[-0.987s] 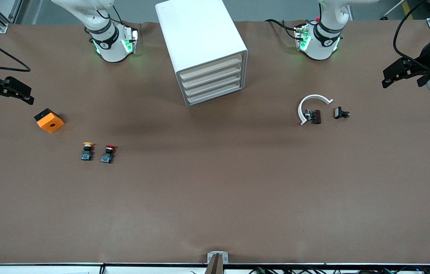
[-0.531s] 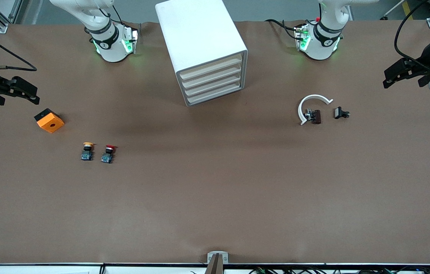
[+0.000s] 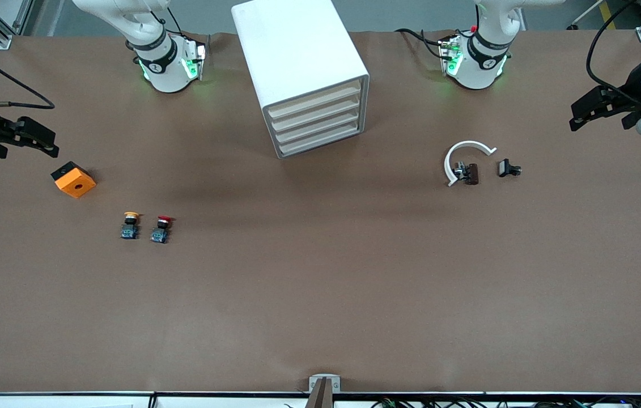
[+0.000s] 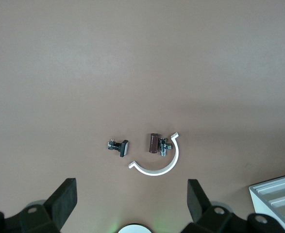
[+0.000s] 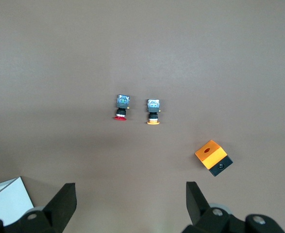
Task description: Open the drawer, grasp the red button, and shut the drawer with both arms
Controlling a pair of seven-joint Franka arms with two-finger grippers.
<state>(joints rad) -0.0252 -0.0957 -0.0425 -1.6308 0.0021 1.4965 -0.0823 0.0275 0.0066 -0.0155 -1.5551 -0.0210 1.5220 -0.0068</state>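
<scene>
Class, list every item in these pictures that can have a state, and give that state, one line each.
Cabinet: upright, all four drawers shut.
Red button: lying on the table, not held.
Yellow button: lying beside the red button.
Orange block: resting on the table, hole on one side.
White ring: open-ended, lying flat.
Left gripper: open, empty.
Right gripper: open, empty, above the orange block.

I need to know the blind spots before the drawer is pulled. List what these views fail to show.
- Drawer insides: all four are shut in the cabinet; front view shows only their front strips.
- Cabinet in both wrist views: only a corner, cut off by the frame edge.
- Red button: the side it lies on is hidden in every view.
- Left gripper and right gripper: their arms run off the front view's edges.
</scene>
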